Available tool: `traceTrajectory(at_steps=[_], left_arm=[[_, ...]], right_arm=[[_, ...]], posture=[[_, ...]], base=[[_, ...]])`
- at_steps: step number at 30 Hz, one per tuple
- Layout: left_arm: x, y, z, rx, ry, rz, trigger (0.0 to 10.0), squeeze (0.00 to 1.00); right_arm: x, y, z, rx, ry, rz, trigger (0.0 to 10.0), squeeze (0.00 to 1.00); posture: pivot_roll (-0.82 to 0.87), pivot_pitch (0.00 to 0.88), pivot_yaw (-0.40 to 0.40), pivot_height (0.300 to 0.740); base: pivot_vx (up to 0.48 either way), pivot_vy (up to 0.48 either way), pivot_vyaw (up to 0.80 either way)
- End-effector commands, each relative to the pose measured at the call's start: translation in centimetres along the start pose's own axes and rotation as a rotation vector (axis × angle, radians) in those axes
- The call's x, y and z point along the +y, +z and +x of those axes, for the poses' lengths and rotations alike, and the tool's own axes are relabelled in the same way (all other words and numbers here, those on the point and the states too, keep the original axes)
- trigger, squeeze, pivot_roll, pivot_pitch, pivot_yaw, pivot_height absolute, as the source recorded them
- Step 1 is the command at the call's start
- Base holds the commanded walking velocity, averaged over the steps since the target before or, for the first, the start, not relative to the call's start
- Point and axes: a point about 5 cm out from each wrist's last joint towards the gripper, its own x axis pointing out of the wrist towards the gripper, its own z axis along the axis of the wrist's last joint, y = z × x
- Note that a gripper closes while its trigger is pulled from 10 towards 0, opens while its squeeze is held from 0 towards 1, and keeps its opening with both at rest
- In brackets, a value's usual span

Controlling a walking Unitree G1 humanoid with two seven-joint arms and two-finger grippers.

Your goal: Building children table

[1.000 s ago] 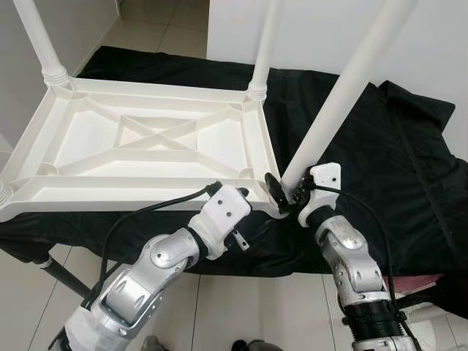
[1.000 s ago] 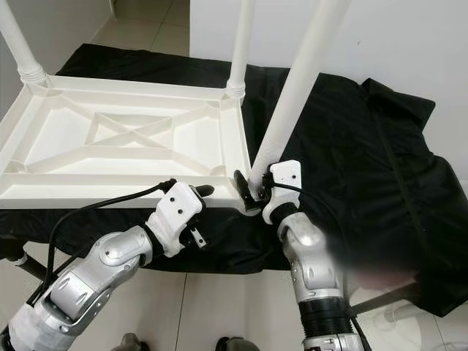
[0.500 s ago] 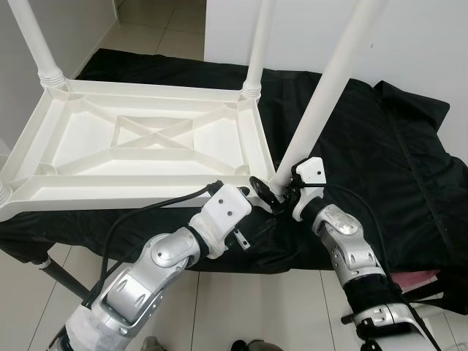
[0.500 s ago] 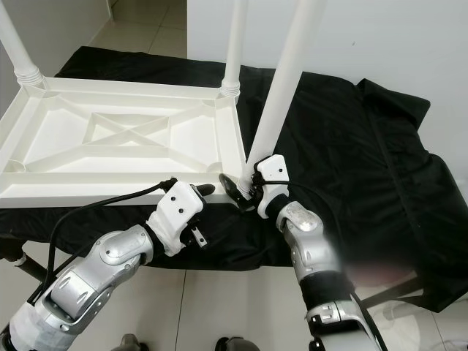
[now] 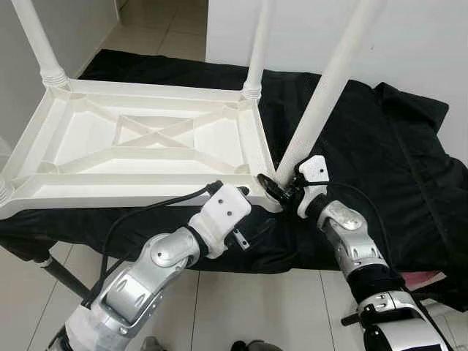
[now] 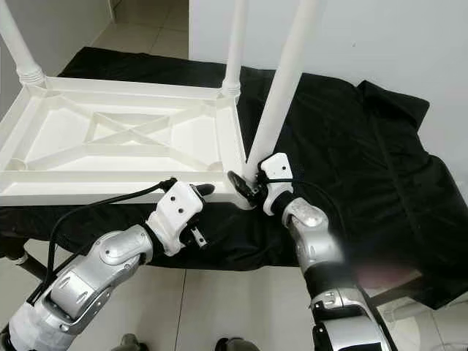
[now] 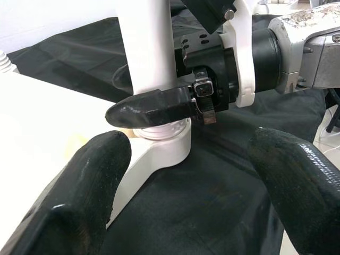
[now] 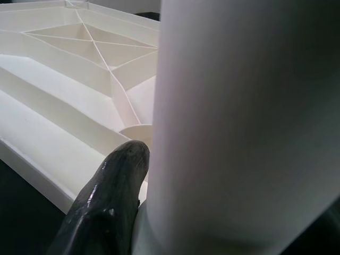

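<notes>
Since a second ago our right claw [image 5: 276,191] has turned a little, the gripped leg [image 5: 316,110] still leaning over its socket; left claw [image 7: 186,175] gapes idle, and tilt could cross-thread it.

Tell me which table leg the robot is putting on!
Find the white tabletop lying upside down on the black cloth. At its near right corner, the right gripper clamps one leg. That leg leans; the others stand straight.

Home interior, room unidentified: pale glossy floor tiles [image 5: 241,300], plain white walls [image 5: 409,36], black cloth [image 5: 380,168] spread over a work surface bearing an upturned white plastic children's table [image 5: 146,146].
</notes>
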Motion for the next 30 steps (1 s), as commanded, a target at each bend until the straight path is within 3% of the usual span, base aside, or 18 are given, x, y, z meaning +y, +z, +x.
traceTrajectory(at_steps=[1,14,19,23,30], left_arm=[[-0.8,-0.2,0.0,0.006,-0.091,-0.002,10.0,0.00],[-0.5,-0.6,0.0,0.019,-0.077,0.006,10.0,0.00],[0.2,-0.9,0.0,0.036,-0.034,0.017,10.0,0.00],[0.3,-1.0,0.0,0.038,-0.031,0.018,10.0,0.00],[0.3,-1.1,-0.1,0.044,-0.025,0.019,10.0,0.00]], right_arm=[[0.4,-2.0,-0.8,0.087,-0.010,0.024,10.0,0.00],[0.4,-2.4,-1.0,0.111,-0.171,0.077,10.0,0.00],[1.1,-2.0,-1.2,0.116,-0.357,0.137,10.0,0.00],[1.5,-1.8,-1.3,0.114,-0.427,0.151,10.0,0.00],[3.2,-1.3,-2.6,0.100,-0.734,0.199,10.0,0.00]], posture=[[0.08,0.085,-0.104,0.740],[0.07,0.085,-0.106,0.740],[0.06,0.087,-0.109,0.740],[0.06,0.089,-0.109,0.740],[0.07,0.095,-0.114,0.740]], base=[[0.000,0.000,0.00],[0.000,0.000,0.00],[0.000,0.000,0.00],[0.000,0.000,0.00],[0.000,0.000,0.00]])
